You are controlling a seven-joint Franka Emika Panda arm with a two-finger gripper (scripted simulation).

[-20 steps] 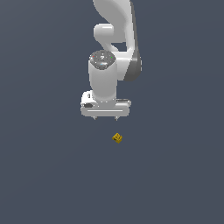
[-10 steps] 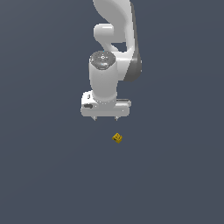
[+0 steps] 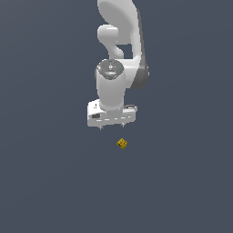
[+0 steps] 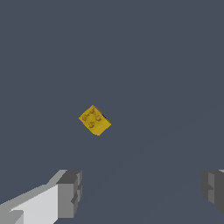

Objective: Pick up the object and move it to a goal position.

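Observation:
The object is a tiny yellow cube [image 3: 121,144] with small dark marks, lying alone on the flat grey floor. My white gripper [image 3: 112,127] hangs above it, a little toward the exterior view's left and farther back, pointing straight down. Its two short fingertips [image 3: 101,128] stand wide apart with nothing between them. In the wrist view the cube [image 4: 94,120] lies turned at an angle, ahead of the open gripper [image 4: 142,192] and off the line between the grey finger pads [image 4: 70,192]. The cube and the fingers are well apart.
A plain dark grey floor [image 3: 182,182] fills both views. The white arm [image 3: 120,41] rises behind the gripper toward the top of the exterior view.
The wrist has turned a little about its vertical axis. The gripper's height and the cube's place look the same.

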